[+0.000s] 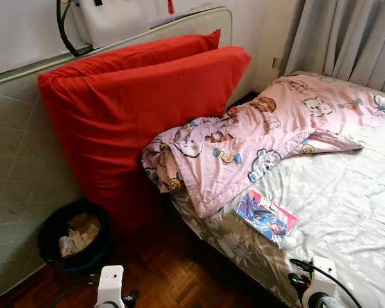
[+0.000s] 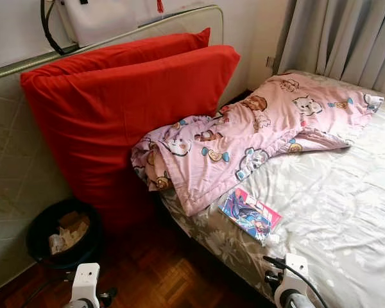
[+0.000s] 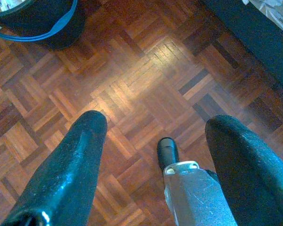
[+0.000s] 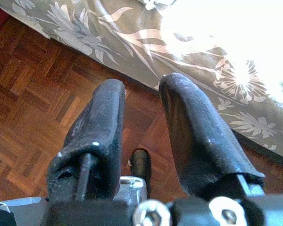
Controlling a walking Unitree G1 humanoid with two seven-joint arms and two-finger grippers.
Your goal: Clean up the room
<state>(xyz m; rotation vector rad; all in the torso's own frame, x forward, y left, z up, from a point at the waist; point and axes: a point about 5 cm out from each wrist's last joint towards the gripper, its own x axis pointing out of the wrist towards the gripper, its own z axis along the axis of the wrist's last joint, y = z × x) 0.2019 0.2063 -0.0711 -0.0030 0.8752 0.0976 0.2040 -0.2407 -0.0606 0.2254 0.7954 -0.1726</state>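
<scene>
Wastebasket [image 1: 74, 234] sits at the lower left of the left eye frame, a dark round bin with crumpled paper and cardboard scraps inside, standing on the parquet floor [image 3: 146, 89] against a quilted mattress [image 1: 19, 186] propped on the wall. Just right of it lean two big red cushions [image 1: 135, 109], and further right a pink cartoon-print blanket [image 1: 256, 138] lies rumpled across the bed [image 1: 346, 205], one corner drooping over the near edge. A colourful booklet [image 1: 265, 216] rests on the floral sheet at lower centre-right, just below the blanket's hem. Both arms hang low at the bottom edge: the left gripper [image 3: 151, 155] is spread wide over bare floor and holds nothing; the right gripper [image 4: 141, 122] stands parted by a narrower gap beside the bed's edge, also empty. Nothing is in hand, so this looks like the surveying step; the next move likely calls for stepping closer and raising the right arm toward the booklet or blanket.
</scene>
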